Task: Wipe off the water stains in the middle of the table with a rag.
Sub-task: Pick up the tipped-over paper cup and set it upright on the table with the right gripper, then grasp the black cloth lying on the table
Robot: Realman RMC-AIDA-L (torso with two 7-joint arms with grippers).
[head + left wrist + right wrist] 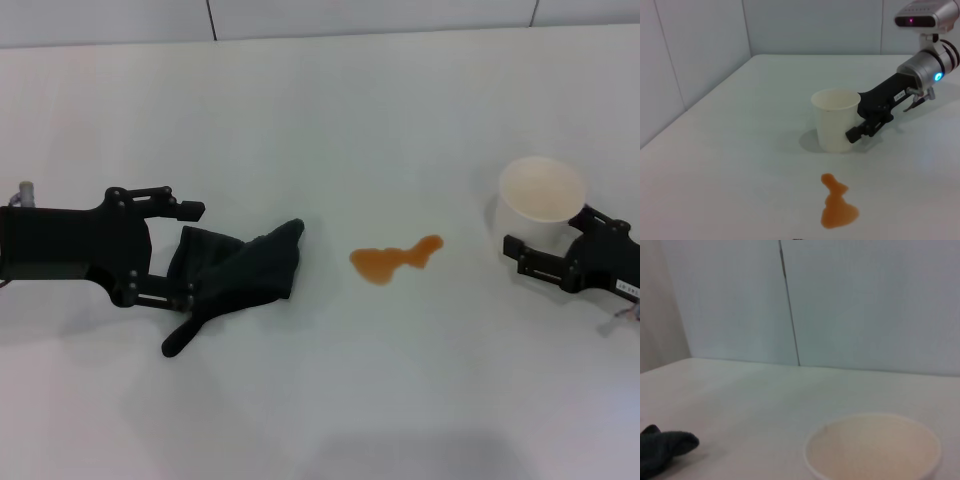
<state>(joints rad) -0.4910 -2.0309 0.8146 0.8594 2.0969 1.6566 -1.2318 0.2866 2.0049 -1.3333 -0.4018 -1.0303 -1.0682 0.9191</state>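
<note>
The water stains [393, 261] form a small orange-amber puddle slightly right of the middle of the head view, a rounded blob with a narrow tail reaching toward the upper right. The puddle lies on the white table [330, 120], apart from everything else. In the left wrist view the same puddle [838, 209] sits at the lower centre of the frame.

Left of the puddle in the head view, near it but not touching, lies the rag [238, 270], a dark green-black cloth crumpled in folds, with a narrow strip trailing toward the lower left. The left gripper [190, 252] reaches in from the left edge of the frame, its jaws spread, one finger beyond the rag's far edge and the other at the cloth's near edge; the rag's left part lies between them. A tip of the rag [665, 446] shows at the lower left of the right wrist view.

Right of the puddle stands a white paper cup [541, 198], upright and open. The right gripper [528, 250] comes in from the right edge with its fingers against the cup's side; whether they pinch it cannot be told.
</note>
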